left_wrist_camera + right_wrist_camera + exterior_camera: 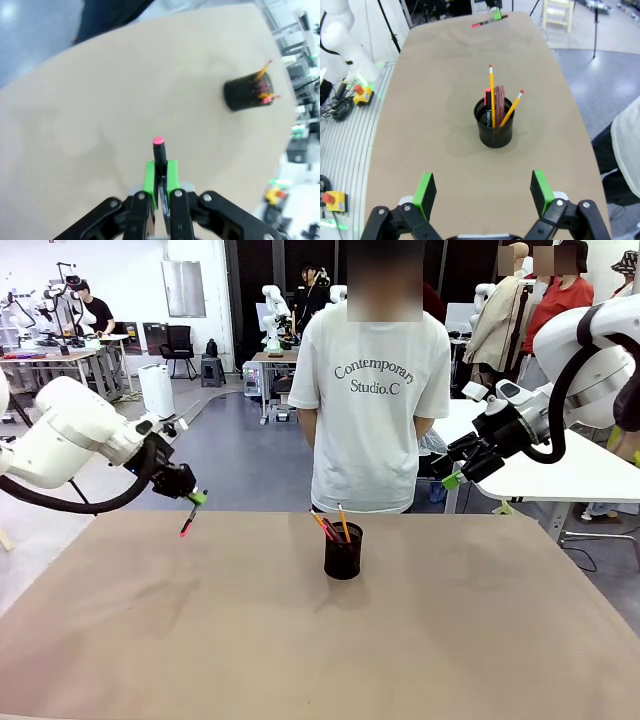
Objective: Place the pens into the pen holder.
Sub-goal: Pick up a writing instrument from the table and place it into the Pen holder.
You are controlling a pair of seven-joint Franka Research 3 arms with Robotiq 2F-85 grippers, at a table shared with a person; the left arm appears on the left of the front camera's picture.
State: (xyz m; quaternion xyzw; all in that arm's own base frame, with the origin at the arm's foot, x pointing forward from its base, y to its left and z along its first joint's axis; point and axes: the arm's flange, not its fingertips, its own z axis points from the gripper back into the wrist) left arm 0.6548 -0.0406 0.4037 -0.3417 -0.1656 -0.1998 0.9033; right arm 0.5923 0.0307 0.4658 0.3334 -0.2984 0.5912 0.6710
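Pens sit in two places. One black pen with a pink-red end is pinched tight between the two green pads of the left tool. In the left wrist view that pen sticks out past the pads, and its pink tip points at the tan surface below. The left tool hangs in the air over the far left part of the surface, with the pen slanting down and not touching it.

The other pens stand in the pen holder, a small black mesh cup near the middle of the surface, toward the far side. In the right wrist view the holder has two yellow pencils, a reddish-brown stick and a pink-red one leaning inside it.

The right tool is up in the air at the far right, above the surface. Its green pads are spread wide apart with nothing between them.

A person in a white T-shirt stands at the far side, just behind the holder.
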